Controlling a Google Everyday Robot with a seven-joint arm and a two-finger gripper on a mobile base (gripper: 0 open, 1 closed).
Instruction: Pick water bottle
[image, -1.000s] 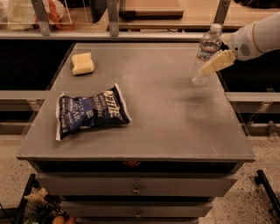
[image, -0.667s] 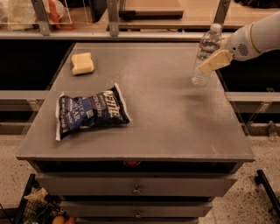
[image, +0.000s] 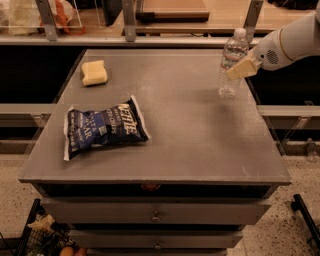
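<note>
Gripper (image: 240, 70) and its white arm (image: 292, 42) sit a hair further left than a second ago, and the water bottle (image: 228, 84) has its cap nudged the same way; bottle base, bag and sponge unchanged. Left to right now: a dark blue crisp bag (image: 105, 129) with white lettering lies flat on the left half of the grey table (image: 200, 150), toward the front, long side running across and slightly askew. Behind it, near the far left corner and well apart from the bag, a pale yellow sponge (image: 94, 72) lies flat. Middle of the table bare grey, faintly scuffed. Toward the far right corner stands the water bottle: clear, ribbed, white cap, base on the table, body leaning a little with the cap to the right. The gripper comes in from the right edge of the view at mid-bottle height; its tan tip crosses in front of the bottle's middle, overlapping the body there. Contact looks likely, but whether the gripper is clamped on the bottle or merely set around it cannot be told from this view. Arm behind it white and rounded, running off the upper right. Below the table front: grey drawers (image: 156, 216) with small handles.
</note>
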